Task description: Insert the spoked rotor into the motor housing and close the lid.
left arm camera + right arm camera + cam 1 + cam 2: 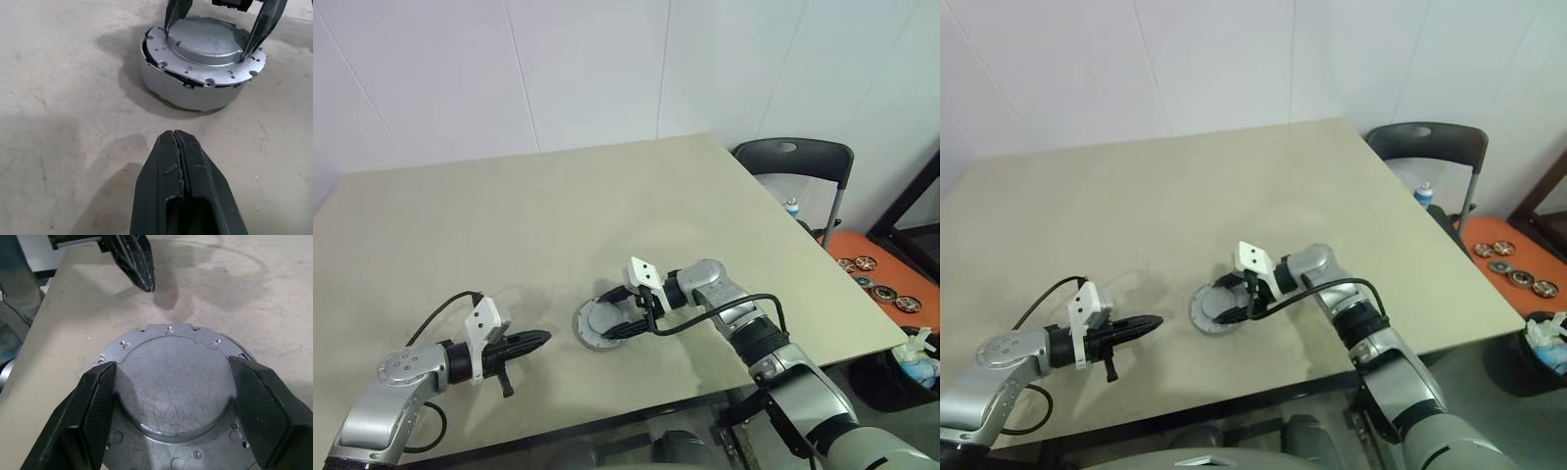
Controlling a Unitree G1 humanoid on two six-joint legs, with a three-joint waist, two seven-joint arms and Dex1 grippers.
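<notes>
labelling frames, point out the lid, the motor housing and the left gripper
lid (173,382): right wrist view, raised centre.
motor housing (188,95): left wrist view, side wall.
left gripper (182,161): left wrist view, shut tips.

One table (558,215) stands in the room. On it sits one round metal case (190,95), topped by one flat grey lid (208,41). Two grippers are over the table: the left gripper (540,340) and the right gripper (171,396), each with two black fingers. One dark folding chair (798,162) stands past the table's far right corner. One orange mat (901,264) carries about five small wheel-like discs (881,284). One spray bottle (918,354) sits at the right edge.
</notes>
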